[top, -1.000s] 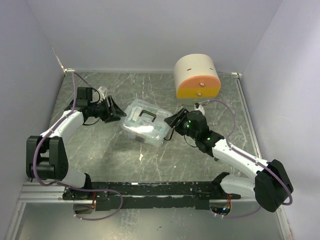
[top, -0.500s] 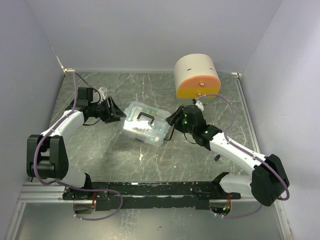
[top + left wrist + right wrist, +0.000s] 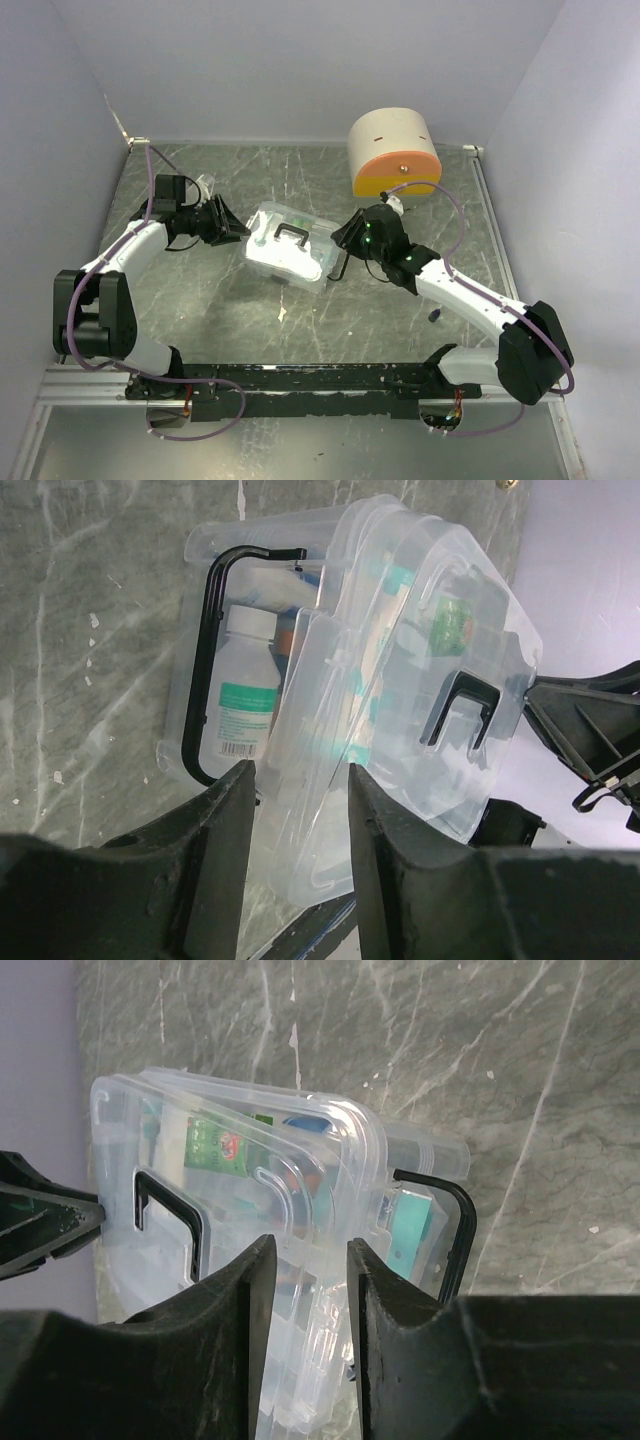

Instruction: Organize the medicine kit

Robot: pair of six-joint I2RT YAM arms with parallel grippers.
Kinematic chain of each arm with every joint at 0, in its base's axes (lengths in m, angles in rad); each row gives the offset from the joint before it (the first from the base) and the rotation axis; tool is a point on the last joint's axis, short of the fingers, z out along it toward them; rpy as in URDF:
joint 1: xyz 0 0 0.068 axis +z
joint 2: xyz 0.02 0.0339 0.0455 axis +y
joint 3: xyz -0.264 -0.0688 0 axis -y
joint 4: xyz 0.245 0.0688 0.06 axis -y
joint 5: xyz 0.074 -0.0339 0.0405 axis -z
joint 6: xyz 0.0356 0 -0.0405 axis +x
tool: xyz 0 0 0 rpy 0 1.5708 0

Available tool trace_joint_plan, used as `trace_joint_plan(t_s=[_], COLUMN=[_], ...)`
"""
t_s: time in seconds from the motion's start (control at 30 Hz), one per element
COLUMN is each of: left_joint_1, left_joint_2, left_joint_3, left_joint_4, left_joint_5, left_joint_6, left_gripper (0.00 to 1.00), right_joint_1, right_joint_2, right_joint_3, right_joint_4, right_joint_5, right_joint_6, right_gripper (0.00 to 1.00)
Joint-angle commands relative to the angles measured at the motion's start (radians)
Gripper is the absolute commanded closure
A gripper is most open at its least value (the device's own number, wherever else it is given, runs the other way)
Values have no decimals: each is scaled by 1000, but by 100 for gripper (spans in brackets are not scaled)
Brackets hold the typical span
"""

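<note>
Pretty boxed in around the medicine kit (image 3: 288, 245) from where I sit. The left gripper (image 3: 238, 231) crowds its left end and the right gripper (image 3: 339, 244) its right end, each straddling the edge there, so I see no way in from either side. The rounded cabinet (image 3: 394, 152) stands just behind the right arm (image 3: 460, 298) and eats up the far-right corner. Bare table (image 3: 250, 320) lies in front of the kit, and there's another strip behind it toward the back wall (image 3: 300, 70).
</note>
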Motion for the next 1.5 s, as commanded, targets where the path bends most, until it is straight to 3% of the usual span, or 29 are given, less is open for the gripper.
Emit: trace_joint_plan(t_s=[0.0, 0.37, 0.6, 0.7, 1.1, 1.33, 1.47], left_joint_1=[-1, -4, -11, -13, -19, -28, -34], left_joint_2=[-31, -60, -45, -40, -43, -48, -49], left_joint_3=[16, 43, 45, 54, 68, 71, 70], left_joint_4=[-6, -45, -36, -46, -55, -71, -72], left_joint_5=[20, -7, -20, -43, -57, -76, -83], left_joint_6=[-12, -2, -16, -13, -20, -20, -25], left_gripper=[55, 64, 64, 64, 64, 63, 64], right_joint_1=[-8, -10, -10, -9, -10, -9, -9], right_joint_2=[18, 30, -3, -15, -12, 15, 27], right_joint_3=[21, 61, 75, 73, 5, 12, 19], right_joint_4=[-59, -54, -101, -139, -85, -109, -103], right_joint_5=[35, 33, -15, -38, -150, -109, -144], right_joint_6=[-41, -71, -104, -110, -44, -40, -30], right_gripper=[67, 69, 50, 46, 52, 46, 48])
